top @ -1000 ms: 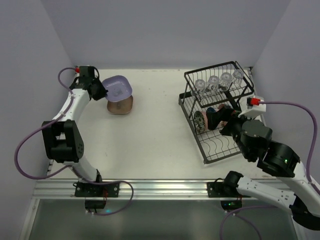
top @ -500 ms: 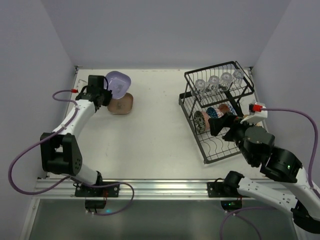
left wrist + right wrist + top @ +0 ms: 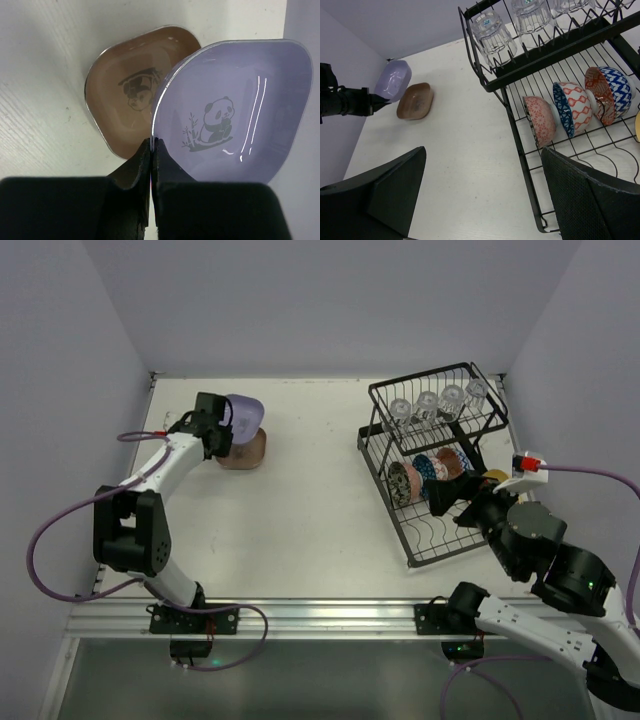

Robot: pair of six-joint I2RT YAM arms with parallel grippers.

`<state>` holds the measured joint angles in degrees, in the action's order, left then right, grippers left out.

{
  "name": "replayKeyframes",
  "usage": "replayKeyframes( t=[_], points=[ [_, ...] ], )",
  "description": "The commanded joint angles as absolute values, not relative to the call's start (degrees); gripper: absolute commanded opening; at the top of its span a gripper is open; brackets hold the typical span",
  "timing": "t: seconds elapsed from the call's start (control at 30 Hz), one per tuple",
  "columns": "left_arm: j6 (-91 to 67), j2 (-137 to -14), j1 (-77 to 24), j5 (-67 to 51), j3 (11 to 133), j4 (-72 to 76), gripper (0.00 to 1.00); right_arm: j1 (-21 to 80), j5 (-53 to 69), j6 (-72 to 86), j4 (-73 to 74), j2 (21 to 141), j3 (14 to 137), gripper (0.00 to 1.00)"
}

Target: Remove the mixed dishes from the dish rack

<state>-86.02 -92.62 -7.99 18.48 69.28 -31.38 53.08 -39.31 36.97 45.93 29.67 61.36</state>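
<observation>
Several glasses [image 3: 532, 15] partly beyond frame top.

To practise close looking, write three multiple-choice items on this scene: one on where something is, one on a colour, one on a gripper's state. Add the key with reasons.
1. Where are the glasses?
A) on the rack's upper shelf
B) in its lower tray
C) on the table

2. What colour is the plate in the left gripper?
A) yellow
B) lavender
C) green

3. How is the right gripper?
A) shut on a bowl
B) shut on nothing
C) open

Key:
1 A: the top view shows them in a row on the upper shelf.
2 B: the left wrist view shows the pinched plate is lavender.
3 C: its jaws stand wide apart with nothing held between them.
</observation>
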Motion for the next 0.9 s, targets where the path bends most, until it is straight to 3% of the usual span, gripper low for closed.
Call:
replayKeyframes(
  t=[0.0,0.63,0.87],
  points=[
    [-90.52,-94.22,-9.32,22.59,69.17,-31.29,0.00,53.00,-39.20,35.95,45.26,29.18,60.65,0.99],
    [-94.57,-97.12,-10.28,22.33,65.30,-28.21,0.05,52.91,-40.25,34.28,46.67,24.96,59.33,0.99],
    [-94.66,-96.77,-10.72,22.06,65.04,-27.43,0.23,52.91,-40.69,33.84,46.76,24.87,59.33,0.99]
  ],
)
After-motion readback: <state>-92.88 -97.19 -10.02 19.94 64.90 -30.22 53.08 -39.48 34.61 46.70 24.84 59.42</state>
